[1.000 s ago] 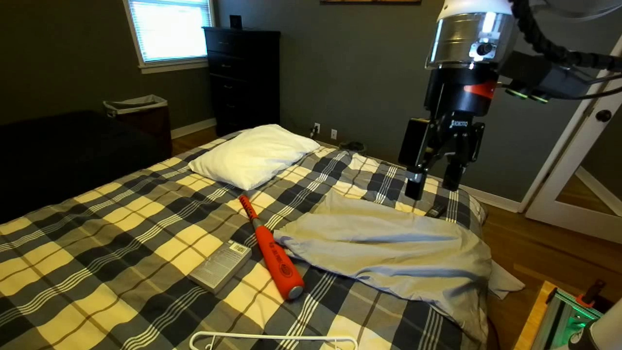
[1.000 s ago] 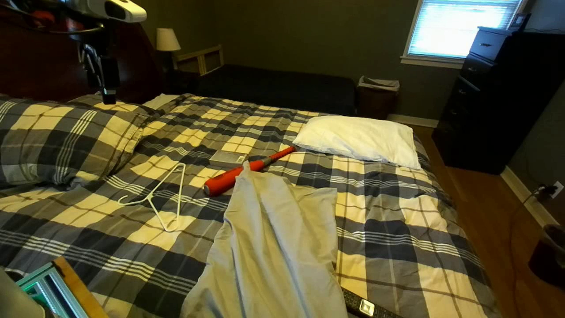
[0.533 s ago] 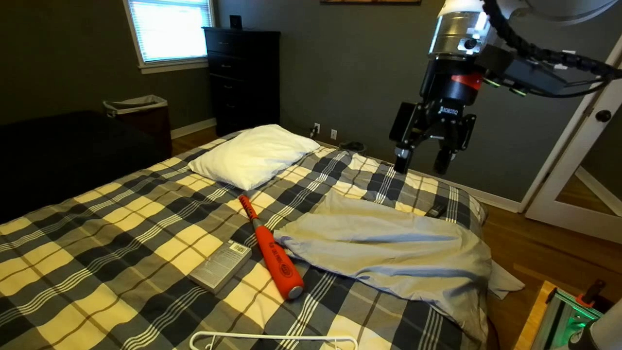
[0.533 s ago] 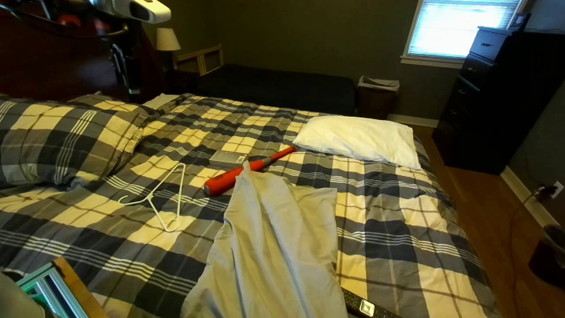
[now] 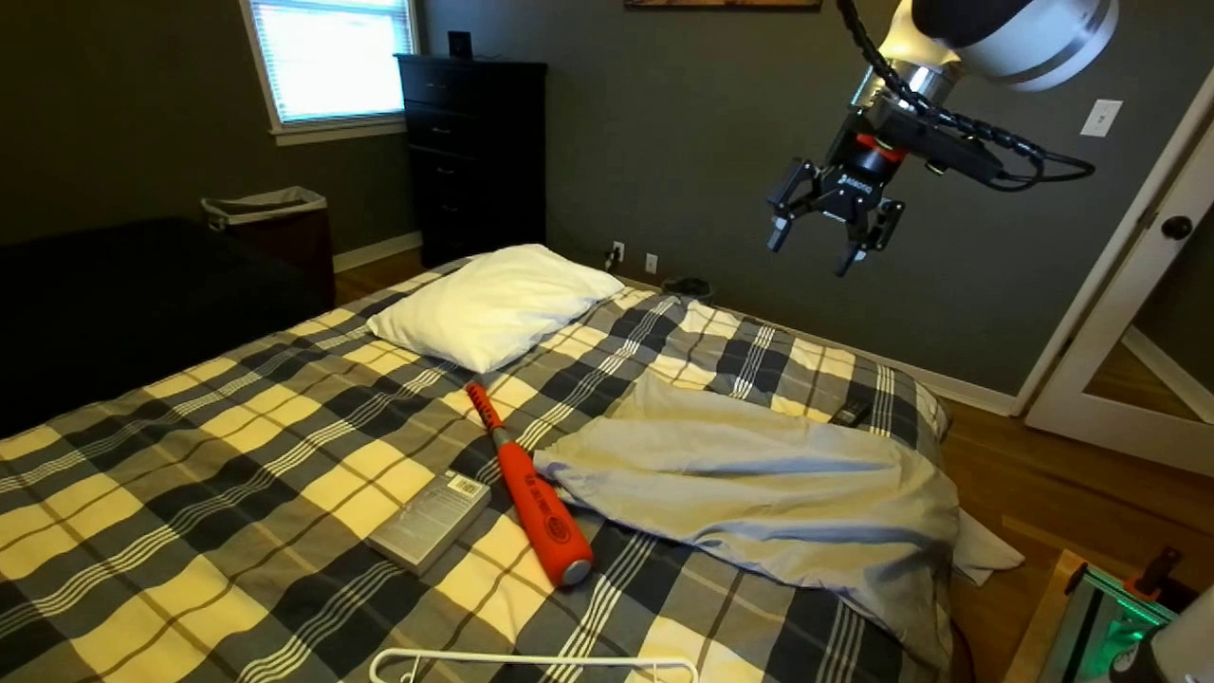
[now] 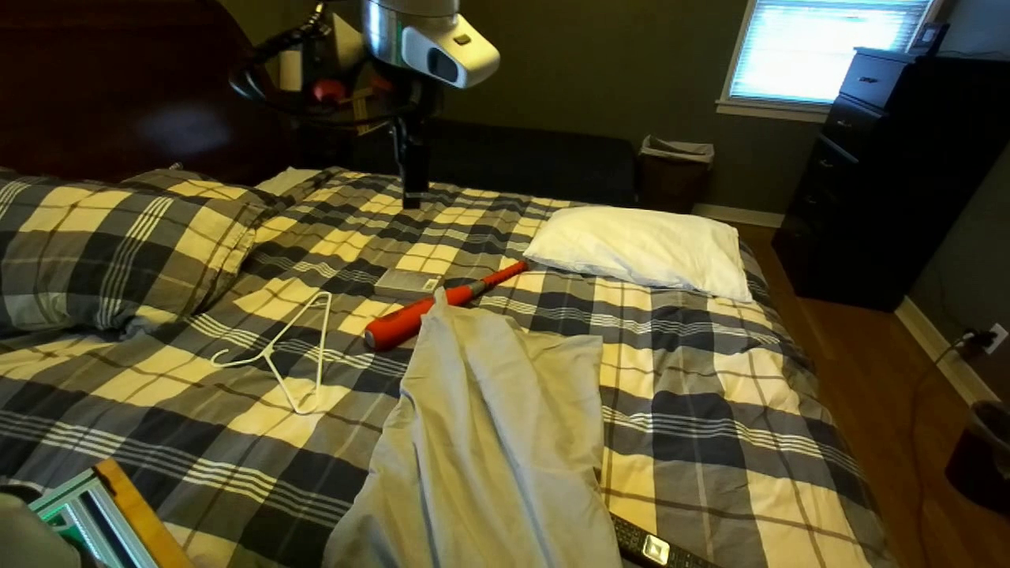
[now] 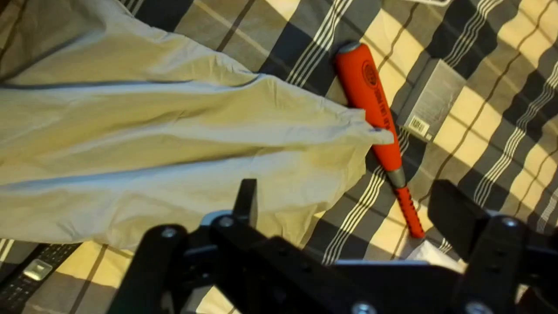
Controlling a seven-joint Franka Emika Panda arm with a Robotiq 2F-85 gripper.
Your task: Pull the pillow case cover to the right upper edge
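Note:
The pillow case cover (image 5: 759, 474) lies flat and wrinkled on the bed in both exterior views (image 6: 497, 442). One narrow corner of it laps over the orange-red bat (image 7: 370, 87) in the wrist view, where the cover (image 7: 174, 152) fills the left side. Part of the cover hangs over the bed's near right side in an exterior view. The plaid cover's far border (image 5: 816, 362) lies beyond the cloth. It also shows at right in an exterior view (image 6: 813, 402). My gripper (image 5: 811, 251) is open and empty, high above the bed, also in the wrist view (image 7: 346, 194).
A plump white pillow (image 5: 498, 304), a grey box (image 5: 432, 520) and a white hanger (image 6: 272, 347) lie on the bed. A black remote (image 6: 655, 548) lies beside the cloth. A plaid pillow (image 6: 118, 252) is at left. The robot's base frame (image 5: 1105, 617) stands by the bed.
My gripper has moved up and slightly left in an exterior view, and to the right in an exterior view. The arm has tilted. The cloth and the other things have not moved.

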